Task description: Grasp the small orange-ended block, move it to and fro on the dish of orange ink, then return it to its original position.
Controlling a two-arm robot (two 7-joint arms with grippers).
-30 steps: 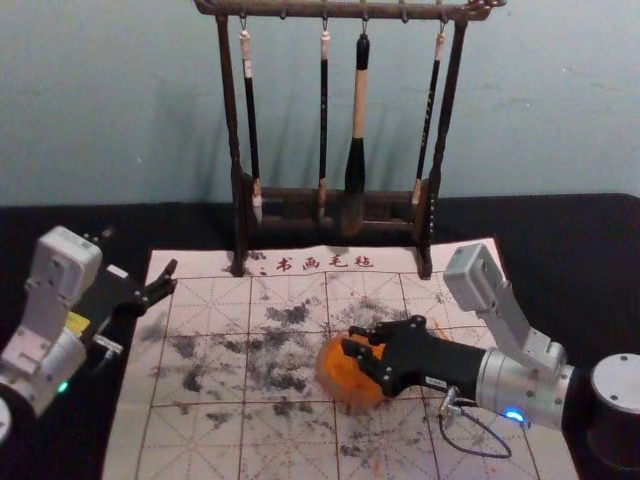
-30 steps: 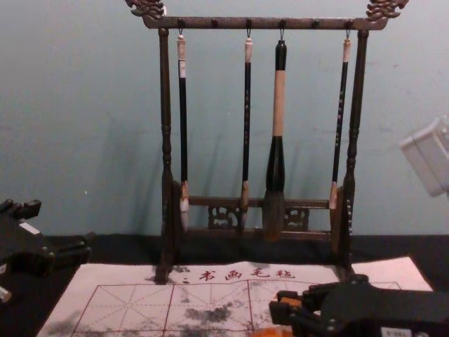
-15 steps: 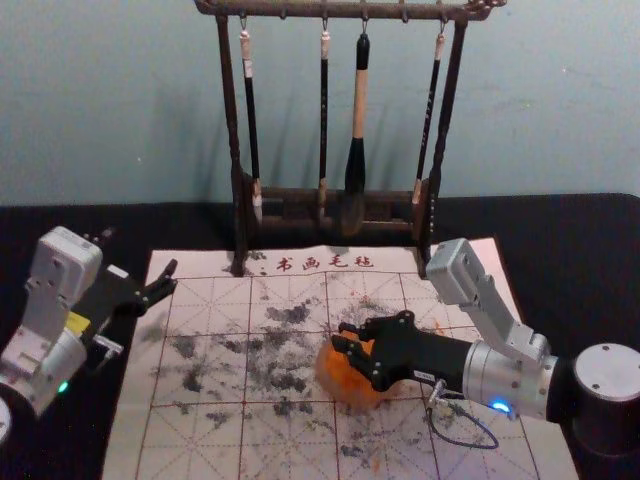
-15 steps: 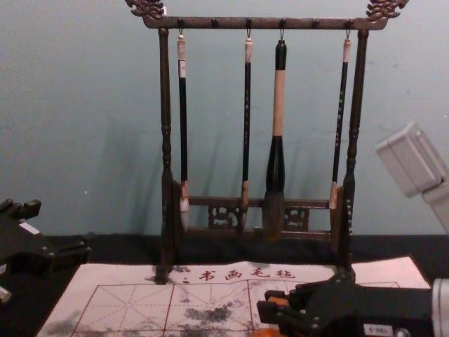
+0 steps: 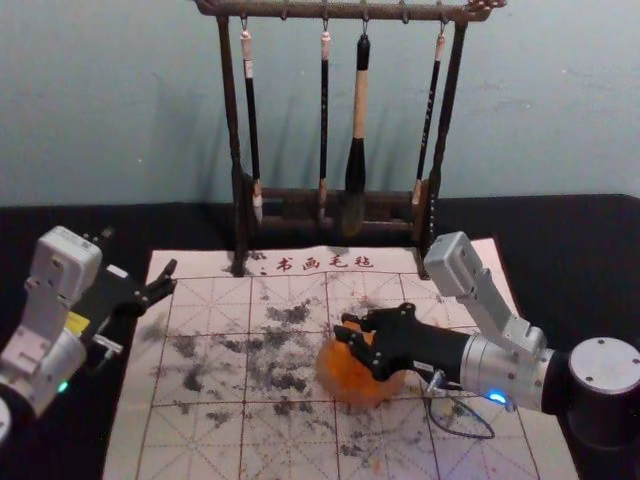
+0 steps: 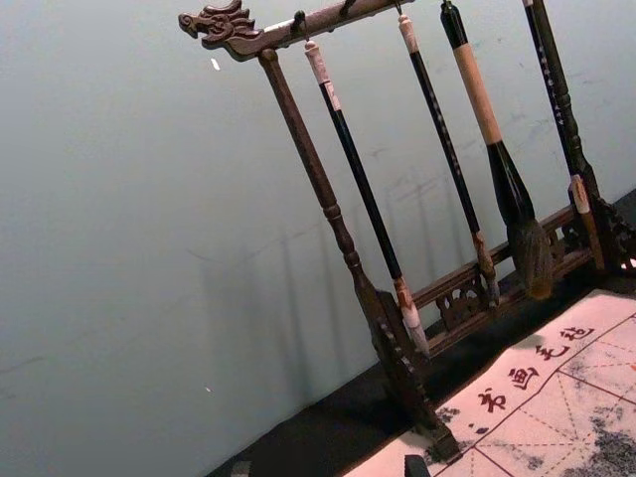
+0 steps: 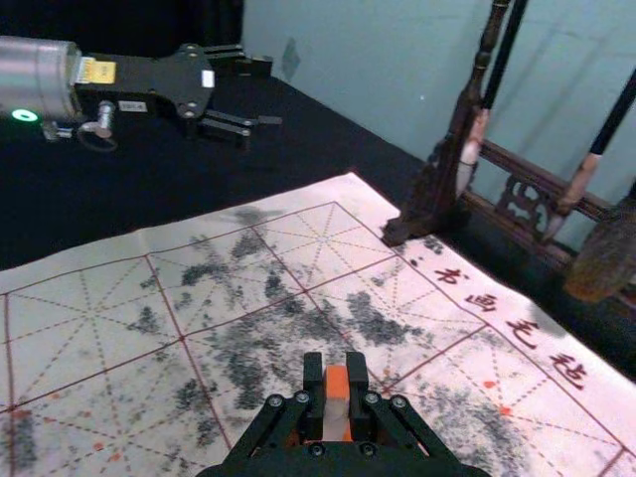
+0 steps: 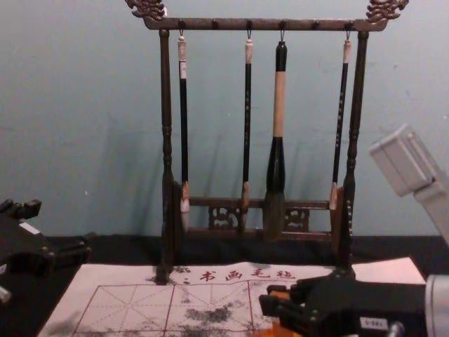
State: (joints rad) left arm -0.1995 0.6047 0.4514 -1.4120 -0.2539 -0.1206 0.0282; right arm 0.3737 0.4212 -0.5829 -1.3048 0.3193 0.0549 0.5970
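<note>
The small block with an orange end and a pale section (image 7: 336, 397) is held between the closed fingers of the right gripper (image 5: 345, 326), which is reached in from the right over the round dish of orange ink (image 5: 350, 388). Whether the dish is touched by the block cannot be told. The dish is set near the middle of a white, red-gridded mat (image 5: 200, 430) marked with dark stains and orange specks. The left gripper (image 5: 140, 249) is parked at the mat's far left, its fingers spread wide with nothing held. At the mat's far edge, four brushes (image 5: 359, 90) are hung from a dark, carved wooden rack (image 5: 229, 100), set on a black-covered table (image 5: 565, 240).
</note>
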